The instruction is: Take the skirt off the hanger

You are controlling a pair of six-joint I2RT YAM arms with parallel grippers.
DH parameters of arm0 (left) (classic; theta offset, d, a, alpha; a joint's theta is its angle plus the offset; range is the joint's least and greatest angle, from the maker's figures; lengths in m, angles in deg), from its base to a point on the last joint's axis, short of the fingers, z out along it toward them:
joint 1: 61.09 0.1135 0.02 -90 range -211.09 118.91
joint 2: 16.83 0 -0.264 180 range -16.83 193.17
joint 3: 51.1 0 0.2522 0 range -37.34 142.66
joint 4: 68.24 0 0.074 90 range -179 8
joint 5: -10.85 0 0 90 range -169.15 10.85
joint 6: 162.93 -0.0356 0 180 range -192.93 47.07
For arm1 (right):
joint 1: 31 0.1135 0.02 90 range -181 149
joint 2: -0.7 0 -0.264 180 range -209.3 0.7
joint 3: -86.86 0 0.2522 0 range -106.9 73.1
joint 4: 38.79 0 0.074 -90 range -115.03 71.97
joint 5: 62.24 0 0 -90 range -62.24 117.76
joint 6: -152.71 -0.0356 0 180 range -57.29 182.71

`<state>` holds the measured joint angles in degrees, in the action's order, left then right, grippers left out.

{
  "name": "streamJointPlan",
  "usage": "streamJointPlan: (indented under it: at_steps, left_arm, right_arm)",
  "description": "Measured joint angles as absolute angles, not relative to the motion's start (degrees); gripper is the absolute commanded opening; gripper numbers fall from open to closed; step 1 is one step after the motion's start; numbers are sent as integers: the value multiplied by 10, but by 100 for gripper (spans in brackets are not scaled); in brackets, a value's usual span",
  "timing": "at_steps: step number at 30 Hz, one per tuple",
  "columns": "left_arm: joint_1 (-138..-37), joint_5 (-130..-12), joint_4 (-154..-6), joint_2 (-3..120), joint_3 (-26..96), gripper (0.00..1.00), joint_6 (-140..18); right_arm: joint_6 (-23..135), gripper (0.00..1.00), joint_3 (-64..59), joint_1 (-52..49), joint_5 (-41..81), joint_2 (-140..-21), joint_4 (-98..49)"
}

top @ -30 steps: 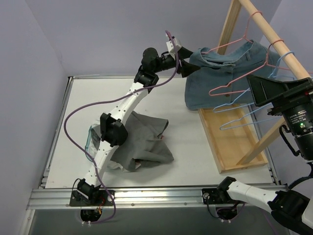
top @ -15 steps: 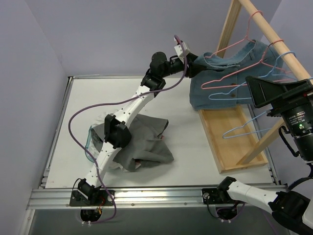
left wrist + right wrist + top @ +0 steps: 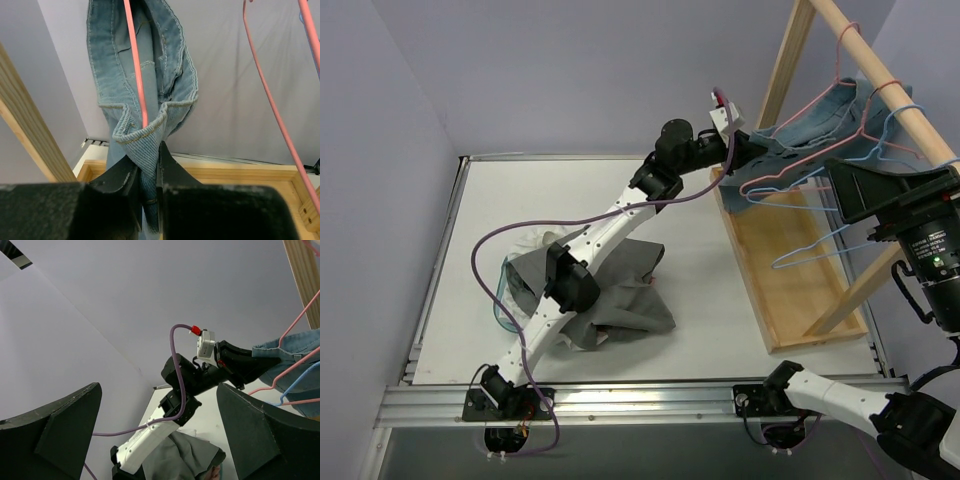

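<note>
A blue denim skirt (image 3: 825, 110) hangs bunched on a pink hanger (image 3: 788, 172) from the rail of the wooden rack (image 3: 790, 275). My left gripper (image 3: 762, 147) reaches up to the skirt's left end and is shut on its hem. In the left wrist view the two black fingers (image 3: 172, 172) pinch a fold of the skirt (image 3: 145, 145), and the pink hanger wire (image 3: 135, 65) runs down through the denim just above. My right gripper (image 3: 157, 387) stands open and empty on the right, facing the left arm, with the skirt (image 3: 295, 347) at that view's edge.
A blue hanger (image 3: 820, 250) hangs lower on the same rack, beside the pink one. A crumpled grey garment (image 3: 625, 290) lies on the white table under the left arm. Purple walls close in at the back and left.
My left gripper has moved right to the rack and gone from open to shut on the skirt's hem. The skirt has bunched up towards the rail. The right arm has stayed still.
</note>
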<state>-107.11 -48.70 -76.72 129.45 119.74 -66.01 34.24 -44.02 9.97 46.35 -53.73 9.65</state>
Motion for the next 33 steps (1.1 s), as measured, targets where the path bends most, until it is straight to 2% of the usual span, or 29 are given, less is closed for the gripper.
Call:
streamJointPlan:
  at_steps: [23,29,33]
  left_arm:
    - [-1025,-457,-703,1217,1144,2,-471]
    - [-1018,-442,-694,1167,1095,2,-460]
    - [-1016,-439,-685,1099,1010,2,-462]
  right_arm:
    - [345,96,-442,100,479,-524,101]
    - [347,96,-445,100,484,-524,102]
    - [347,97,-448,100,491,-529,110]
